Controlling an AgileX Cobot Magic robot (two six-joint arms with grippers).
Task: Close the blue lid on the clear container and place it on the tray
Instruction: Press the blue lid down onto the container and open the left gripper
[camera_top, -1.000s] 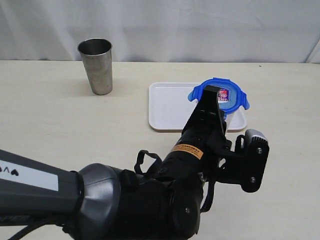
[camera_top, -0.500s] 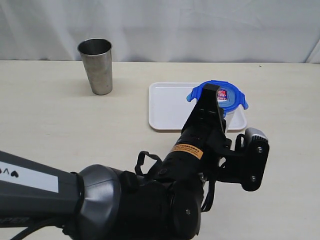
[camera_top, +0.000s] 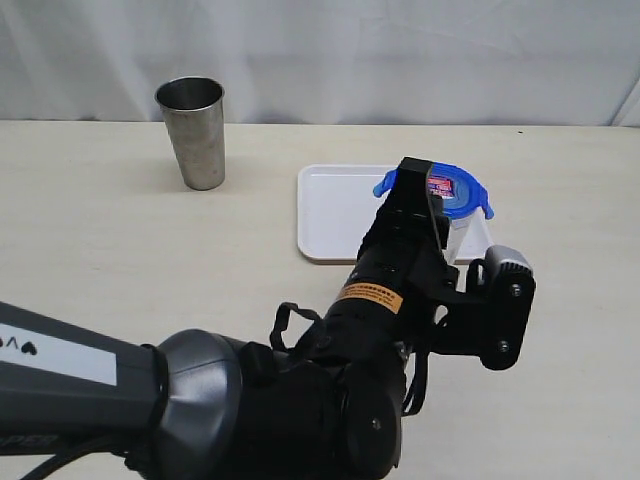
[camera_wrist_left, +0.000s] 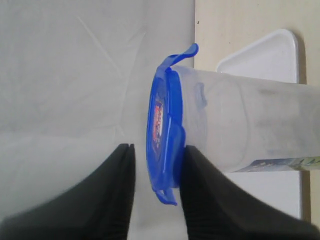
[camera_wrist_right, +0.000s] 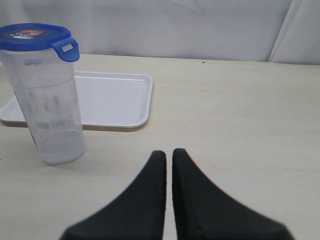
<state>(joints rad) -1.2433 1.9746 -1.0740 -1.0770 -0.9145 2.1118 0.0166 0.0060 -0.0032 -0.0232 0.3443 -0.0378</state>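
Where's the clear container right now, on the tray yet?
Not yet: the clear container stands upright on the table, just in front of the tray, right of centre in the exterior view, blue lid on.

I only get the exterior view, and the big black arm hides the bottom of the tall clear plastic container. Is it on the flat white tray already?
Observer: No. The right wrist view shows the tall clear plastic container standing on the beige table beside the flat white plastic tray, not on it.
Operator: Is the left gripper squeezing the rounded-square blue plastic lid?
Observer: Not tightly. The left wrist view shows its jaws on either side of the lid's rim, with a gap at one.
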